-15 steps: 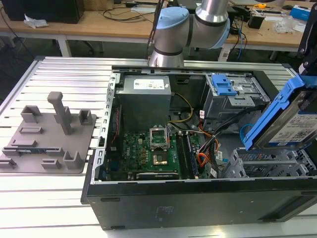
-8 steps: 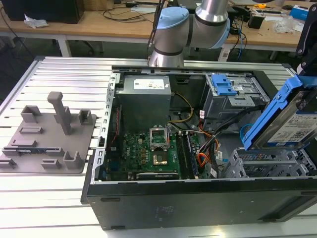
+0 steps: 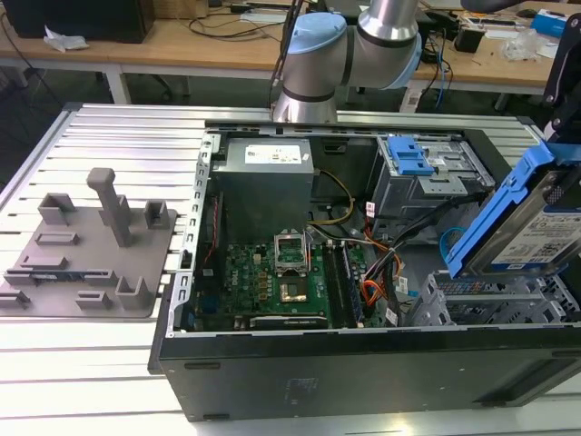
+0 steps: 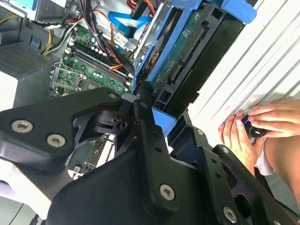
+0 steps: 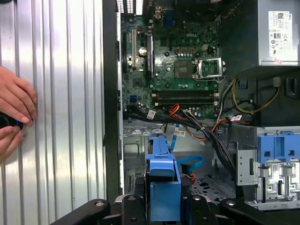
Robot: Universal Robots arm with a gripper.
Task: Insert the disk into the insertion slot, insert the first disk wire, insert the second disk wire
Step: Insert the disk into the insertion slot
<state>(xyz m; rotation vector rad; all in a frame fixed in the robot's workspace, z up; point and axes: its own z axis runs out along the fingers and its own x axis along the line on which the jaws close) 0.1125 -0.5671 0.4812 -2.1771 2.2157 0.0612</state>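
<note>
disk: silver drive in a bright blue plastic frame [image 3: 522, 213], held in the air at the exterior view's right, tilted, its labelled flat face in view
long axis: slants steeply, the low end pointing down toward the cage and the high end up and away to the exterior view's right
gripper: black jointed fingers [image 4: 154, 117] closed on the blue frame at one end of the disk; the pad contact is half hidden, so the grip looks firm rather than proven
slot: grey punched sheet-metal cage [image 3: 481, 304] just under the disk's low end, apart from it; the disk is not yet in the bay
key relation: cage lies straight below the held disk, about as wide as it, so tilt and line-up matter most
orange-red wires: thin bundle [image 3: 372, 291] lying loose beside the cage, over the green board
light blue cable: flat, looped [image 5: 191, 159], near the cage floor, unplugged as far as i can judge
surroundings: black steel case [image 3: 363, 372] on a ribbed metal table [image 3: 91, 363]; a person's hands [image 5: 16, 101] rest on the table outside the case
</note>
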